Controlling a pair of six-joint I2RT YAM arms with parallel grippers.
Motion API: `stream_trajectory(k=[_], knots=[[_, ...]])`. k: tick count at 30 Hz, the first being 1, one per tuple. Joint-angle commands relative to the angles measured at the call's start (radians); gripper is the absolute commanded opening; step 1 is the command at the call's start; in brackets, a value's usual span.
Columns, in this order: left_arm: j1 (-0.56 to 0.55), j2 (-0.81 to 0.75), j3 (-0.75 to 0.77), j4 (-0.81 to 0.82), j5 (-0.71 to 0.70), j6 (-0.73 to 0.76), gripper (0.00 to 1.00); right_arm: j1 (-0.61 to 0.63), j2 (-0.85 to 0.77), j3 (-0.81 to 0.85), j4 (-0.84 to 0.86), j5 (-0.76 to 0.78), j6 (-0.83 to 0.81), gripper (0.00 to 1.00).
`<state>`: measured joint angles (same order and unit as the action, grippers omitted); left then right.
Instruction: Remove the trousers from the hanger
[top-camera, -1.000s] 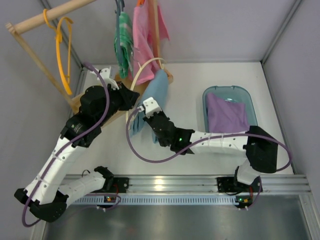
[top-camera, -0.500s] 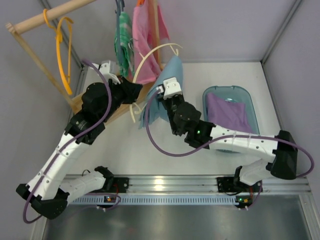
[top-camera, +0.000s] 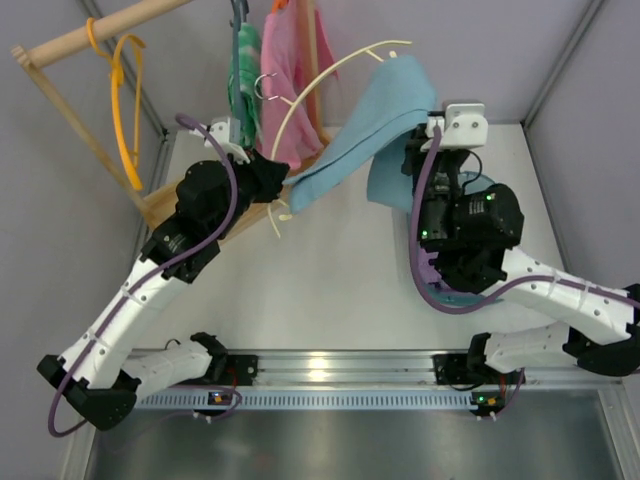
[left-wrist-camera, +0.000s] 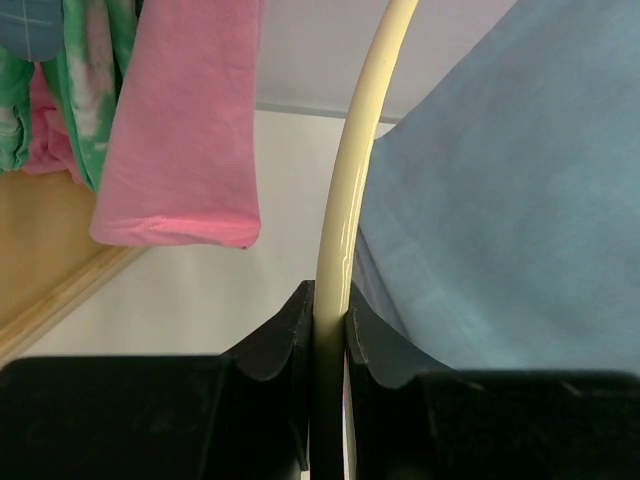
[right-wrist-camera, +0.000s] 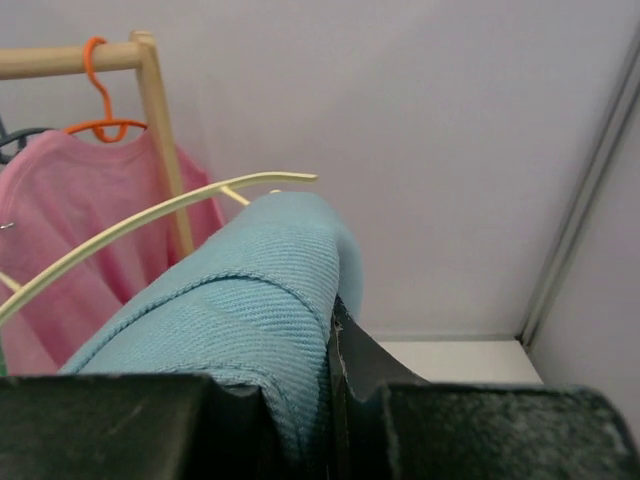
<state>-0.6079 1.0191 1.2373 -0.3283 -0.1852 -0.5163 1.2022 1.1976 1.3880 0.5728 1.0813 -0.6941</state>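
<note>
My right arm has swung up and toward the far right corner since half a second ago, dragging the trousers (top-camera: 365, 135) out into a long slanted band above the table (top-camera: 330, 290). The right hand (right-wrist-camera: 331, 345) is pressed together on a thick fold of that blue cloth. The left hand (left-wrist-camera: 329, 318) pinches the hanger (left-wrist-camera: 352, 190) by its thin cream rod, fingers tight on either side. From above, the hanger's arc (top-camera: 320, 80) rises over the cloth's upper edge, its tip near the right hand. In the left wrist view the trousers hang just to the right of the rod. I cannot tell whether they are clear of it. A pink shirt (top-camera: 290, 85) and a green one (top-camera: 246, 85) hang on the wooden rack (top-camera: 90, 35) behind.
</note>
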Motion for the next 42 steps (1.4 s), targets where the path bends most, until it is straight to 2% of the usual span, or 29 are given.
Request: stream_trajectory(k=[1,4,5,8,12,15,18,20,25,31,34,39,42], knots=[[0.007,0.015,0.016,-0.008,-0.134,0.039,0.0,-0.007,-0.085,0.088,0.28,0.055,-0.211,0.0],[0.002,0.03,0.025,-0.015,-0.181,0.059,0.0,-0.006,-0.102,0.094,0.511,0.078,-0.408,0.0],[-0.001,0.033,0.024,-0.017,-0.186,0.062,0.0,-0.007,-0.102,0.106,0.624,0.077,-0.524,0.0],[-0.009,0.05,0.034,-0.028,-0.181,0.067,0.0,-0.007,-0.101,0.183,0.609,0.072,-0.593,0.0],[-0.01,0.059,0.045,-0.035,-0.171,0.07,0.0,-0.007,-0.112,0.146,0.527,0.066,-0.545,0.0],[-0.01,0.064,0.044,-0.037,-0.168,0.071,0.0,-0.007,-0.101,0.135,0.558,0.078,-0.545,0.0],[-0.021,0.061,0.047,-0.035,-0.145,0.075,0.0,-0.007,-0.133,0.099,0.455,0.086,-0.483,0.0],[-0.02,0.056,0.051,-0.035,-0.126,0.073,0.0,-0.007,-0.168,0.008,0.366,0.075,-0.44,0.0],[-0.021,0.044,0.054,-0.034,-0.096,0.072,0.0,-0.018,-0.34,-0.323,0.346,-0.015,-0.424,0.0],[-0.023,0.024,0.051,-0.032,-0.066,0.062,0.0,-0.107,-0.441,-0.489,0.201,0.02,-0.276,0.0],[-0.023,0.026,0.051,-0.034,-0.054,0.062,0.0,-0.171,-0.42,-0.475,0.066,0.022,-0.194,0.0],[-0.026,0.022,0.051,-0.034,-0.054,0.064,0.0,-0.298,-0.291,-0.44,0.045,0.116,-0.242,0.0],[-0.027,0.016,0.051,-0.034,-0.053,0.064,0.0,-0.383,-0.283,-0.422,0.067,0.138,-0.242,0.0]])
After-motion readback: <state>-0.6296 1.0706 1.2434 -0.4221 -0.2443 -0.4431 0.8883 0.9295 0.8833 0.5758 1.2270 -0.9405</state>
